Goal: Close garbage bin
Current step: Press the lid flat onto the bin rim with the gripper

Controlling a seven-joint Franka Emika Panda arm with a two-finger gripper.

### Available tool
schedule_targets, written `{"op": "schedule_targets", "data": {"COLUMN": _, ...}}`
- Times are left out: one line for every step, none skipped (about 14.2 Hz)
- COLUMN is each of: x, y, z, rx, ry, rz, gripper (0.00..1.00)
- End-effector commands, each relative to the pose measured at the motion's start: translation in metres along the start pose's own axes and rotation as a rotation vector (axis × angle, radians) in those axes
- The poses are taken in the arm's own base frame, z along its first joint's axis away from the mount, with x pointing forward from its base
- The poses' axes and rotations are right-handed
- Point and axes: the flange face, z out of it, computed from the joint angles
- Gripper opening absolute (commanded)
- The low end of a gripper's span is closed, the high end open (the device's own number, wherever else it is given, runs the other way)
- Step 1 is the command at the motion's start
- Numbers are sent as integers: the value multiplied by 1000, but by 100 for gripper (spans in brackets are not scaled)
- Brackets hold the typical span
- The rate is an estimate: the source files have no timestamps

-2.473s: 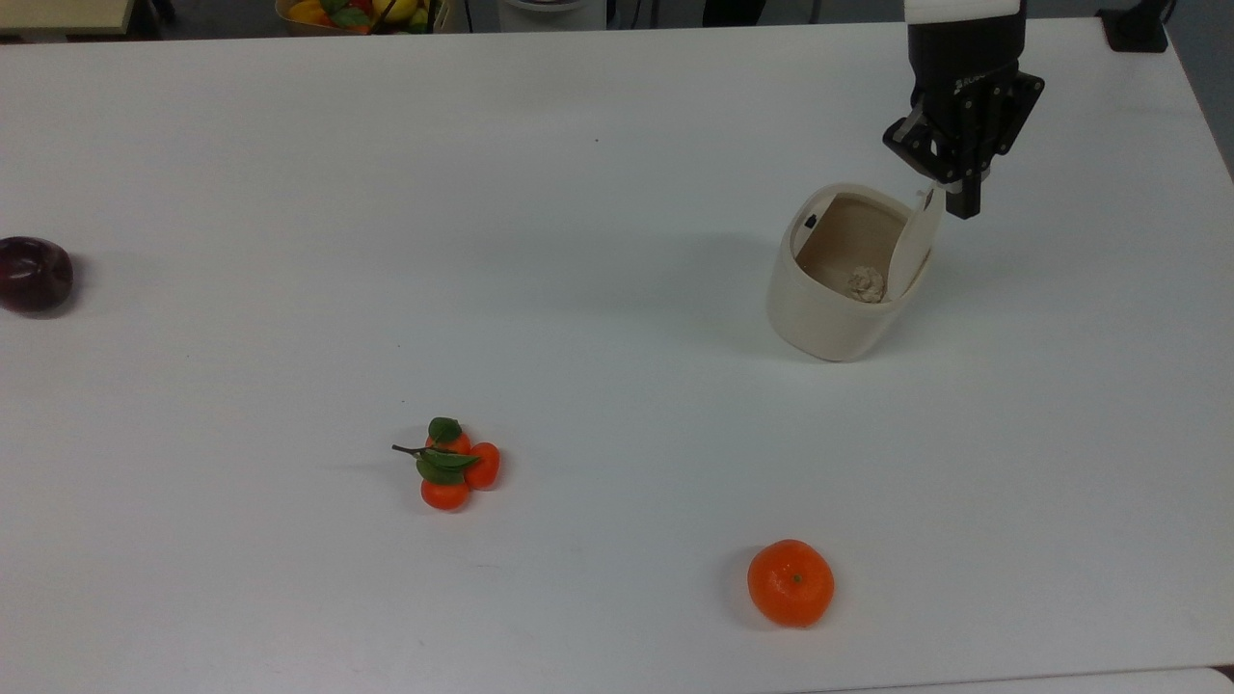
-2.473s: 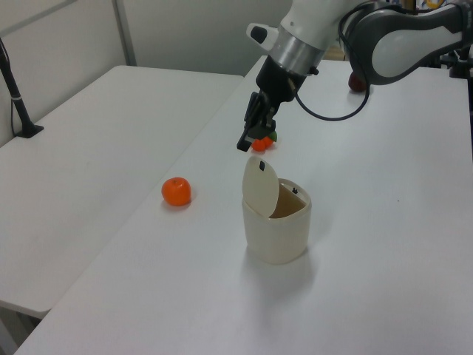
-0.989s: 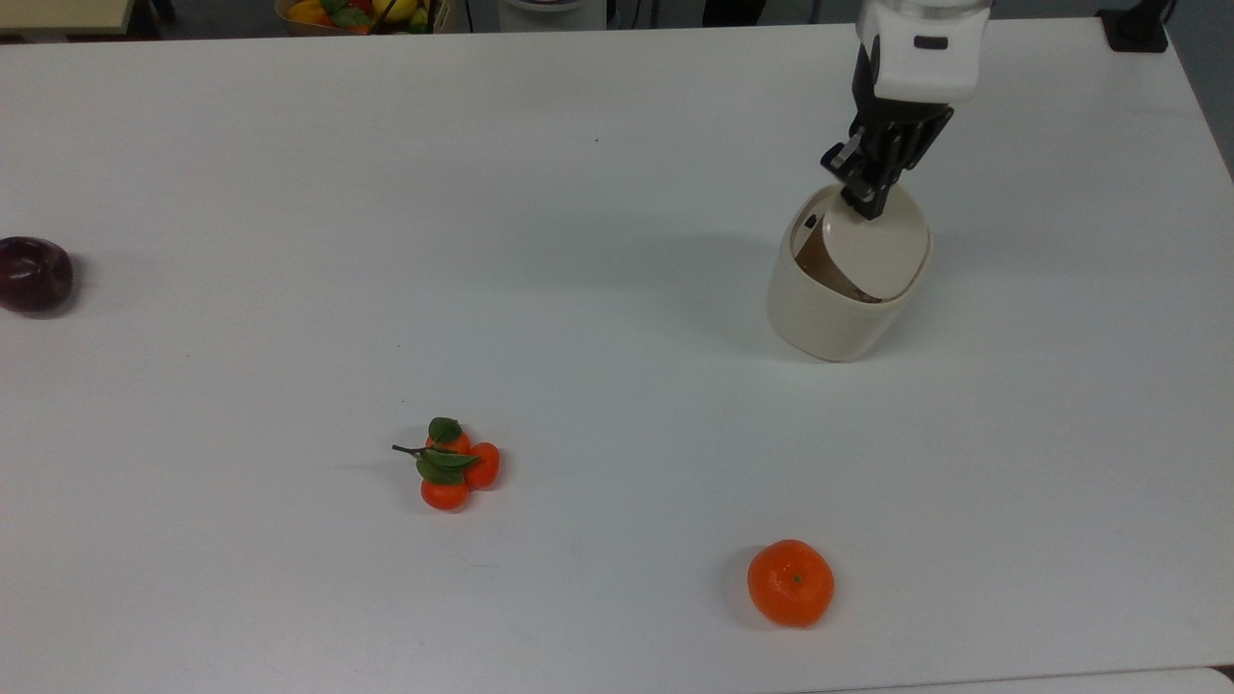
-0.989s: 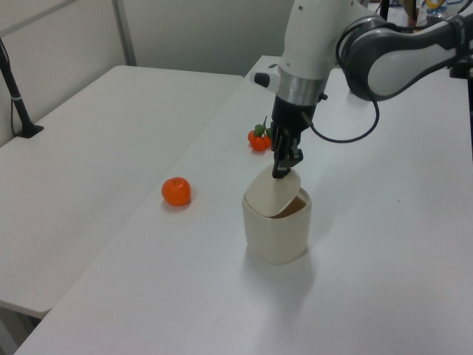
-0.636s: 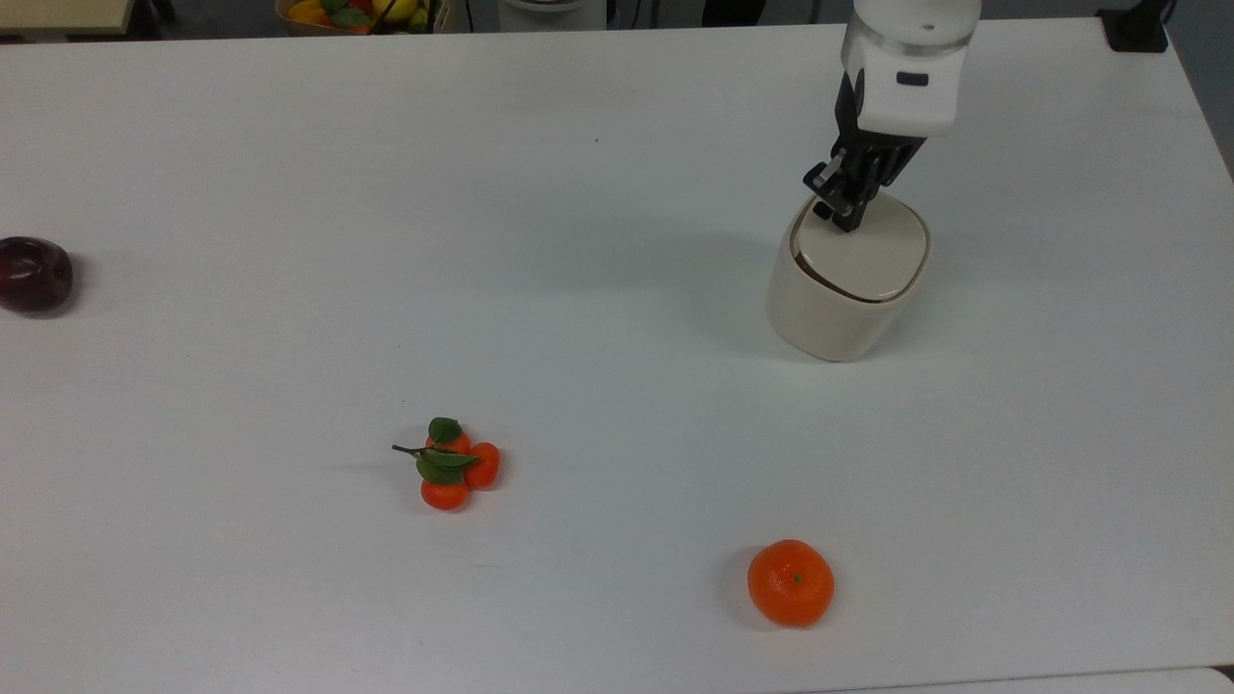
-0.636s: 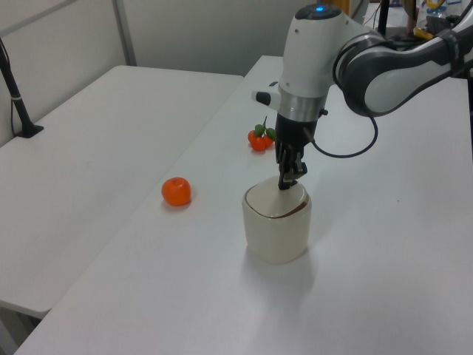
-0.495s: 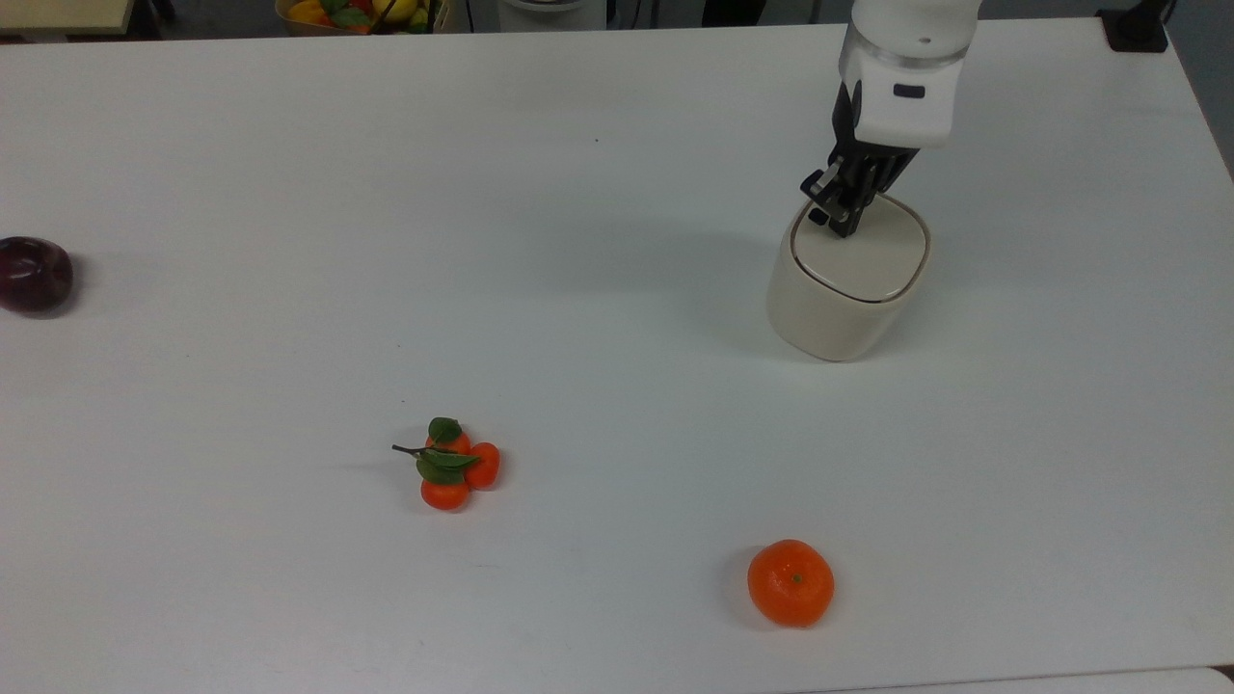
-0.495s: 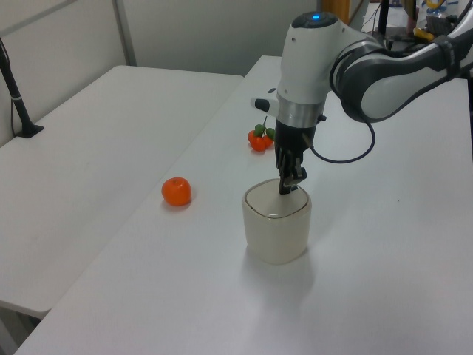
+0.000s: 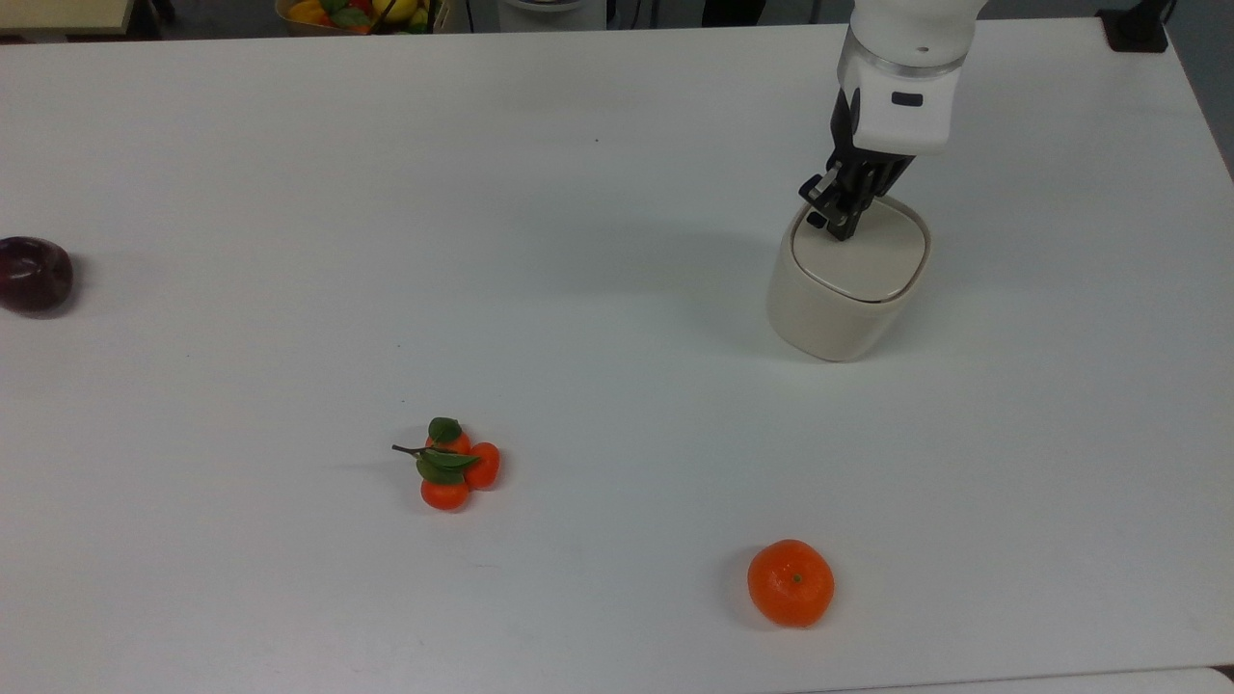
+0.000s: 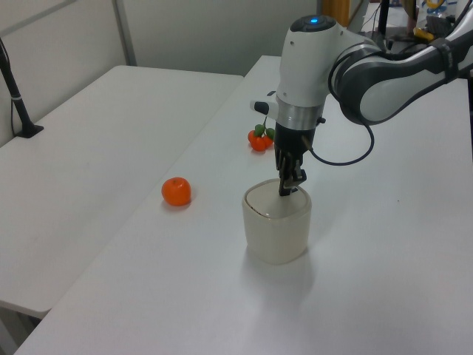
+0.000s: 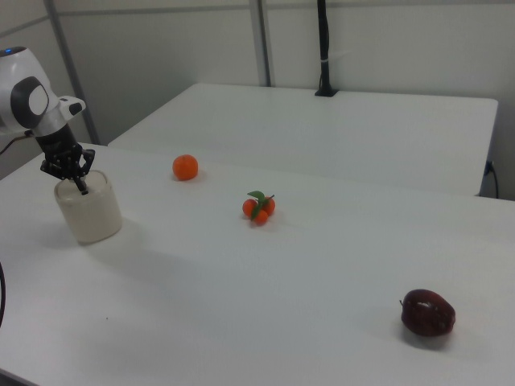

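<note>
— Where's the garbage bin (image 9: pixel 848 289)?

— On the white tabletop (image 9: pixel 578 289), toward the top view's right. Cream-beige, rounded-square body, the flat lid (image 9: pixel 861 255) lying level in its rim.

— And the hand (image 9: pixel 835 220)?

— Pointing down, its fingers pressed together, with the tips touching the lid near one corner. The single orange (image 9: pixel 791 582) and the leafy cluster of small oranges (image 9: pixel 453 465) sit well apart from the bin.
</note>
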Motion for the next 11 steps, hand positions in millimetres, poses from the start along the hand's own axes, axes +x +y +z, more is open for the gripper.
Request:
{"op": "schedule_targets", "data": {"x": -4, "y": 3, "z": 19, "rx": -4, "ry": -44, "rz": -23, "gripper": 0}}
{"op": "schedule_targets", "data": {"x": -4, "y": 3, "z": 19, "rx": -4, "ry": -44, "rz": -21, "gripper": 0}}
{"op": "schedule_targets", "data": {"x": -4, "y": 3, "z": 17, "rx": -5, "ry": -41, "rz": -19, "gripper": 0}}
{"op": "schedule_targets", "data": {"x": -3, "y": 3, "z": 16, "rx": -5, "ry": -39, "rz": -19, "gripper": 0}}
{"op": "schedule_targets", "data": {"x": -3, "y": 3, "z": 13, "rx": -6, "ry": -36, "rz": -17, "gripper": 0}}
{"op": "schedule_targets", "data": {"x": -3, "y": 4, "z": 8, "rx": -5, "ry": -33, "rz": -15, "gripper": 0}}
{"op": "schedule_targets", "data": {"x": -6, "y": 10, "z": 2, "rx": -3, "ry": -49, "rz": 1, "gripper": 0}}
{"op": "schedule_targets", "data": {"x": -7, "y": 14, "z": -9, "rx": -4, "ry": -53, "rz": 13, "gripper": 0}}
{"op": "schedule_targets", "data": {"x": -10, "y": 19, "z": -19, "rx": -4, "ry": -55, "rz": 38, "gripper": 0}}
{"op": "schedule_targets", "data": {"x": -18, "y": 40, "z": -38, "rx": -10, "ry": -50, "rz": 96, "gripper": 0}}
{"op": "schedule_targets", "data": {"x": -27, "y": 68, "z": -61, "rx": -17, "ry": -42, "rz": 156, "gripper": 0}}
